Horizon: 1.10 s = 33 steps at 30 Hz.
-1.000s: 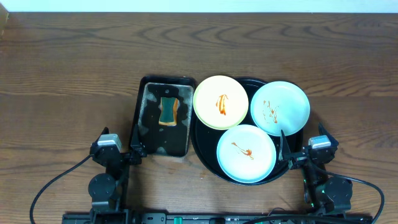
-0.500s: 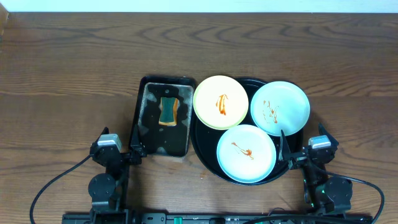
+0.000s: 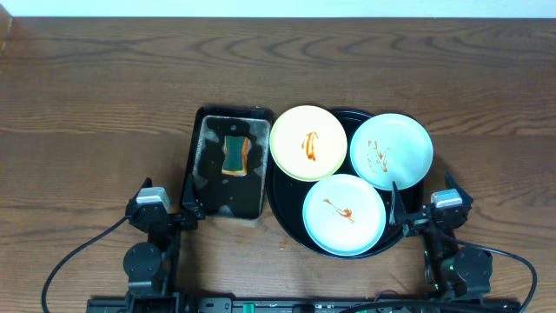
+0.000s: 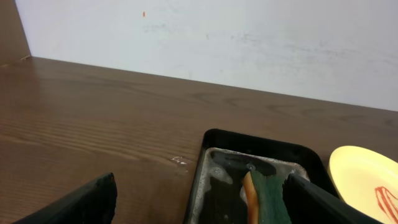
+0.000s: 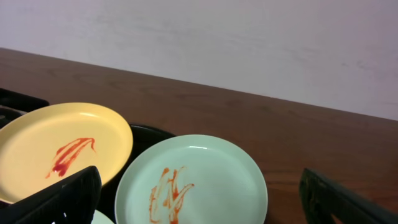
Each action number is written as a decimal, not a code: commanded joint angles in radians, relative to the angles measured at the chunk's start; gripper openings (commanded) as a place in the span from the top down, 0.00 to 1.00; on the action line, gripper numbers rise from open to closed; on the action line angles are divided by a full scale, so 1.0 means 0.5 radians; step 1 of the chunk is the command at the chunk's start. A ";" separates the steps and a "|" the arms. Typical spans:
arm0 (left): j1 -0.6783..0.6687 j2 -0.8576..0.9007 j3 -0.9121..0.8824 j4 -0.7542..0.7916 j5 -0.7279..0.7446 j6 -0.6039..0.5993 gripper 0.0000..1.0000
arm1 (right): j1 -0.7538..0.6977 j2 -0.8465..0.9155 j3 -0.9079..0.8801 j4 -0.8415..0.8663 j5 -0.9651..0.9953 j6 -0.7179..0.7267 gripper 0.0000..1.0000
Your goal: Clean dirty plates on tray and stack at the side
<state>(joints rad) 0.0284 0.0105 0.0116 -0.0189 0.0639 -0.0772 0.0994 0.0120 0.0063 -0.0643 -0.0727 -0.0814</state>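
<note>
The black round tray (image 3: 284, 207) holds three plates smeared with orange-red sauce: a pale yellow plate (image 3: 308, 143) at the back left, a mint-white plate (image 3: 391, 150) at the back right, and another mint-white plate (image 3: 344, 214) at the front. My left gripper (image 3: 165, 204) is open and empty, raised at the front beside the pan. My right gripper (image 3: 424, 207) is open and empty at the tray's front right edge. In the right wrist view the right gripper (image 5: 205, 210) frames the back mint plate (image 5: 193, 186), with the yellow plate (image 5: 56, 149) to its left.
A rectangular black pan (image 3: 213, 187) with soapy water and a green-and-yellow sponge (image 3: 235, 155) stands left of the tray. In the left wrist view the left gripper (image 4: 205, 210) faces the pan (image 4: 214, 155) and sponge (image 4: 266, 194). A white wall runs behind the table.
</note>
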 commanded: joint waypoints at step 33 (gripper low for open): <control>0.010 0.849 0.790 -0.614 0.064 -0.207 0.14 | -0.013 0.592 0.458 -0.231 -0.014 0.400 0.01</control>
<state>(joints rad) 0.0292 0.3443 0.3084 -0.2955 0.0696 -0.1696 0.0994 0.2127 0.1467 -0.1703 -0.0746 0.0692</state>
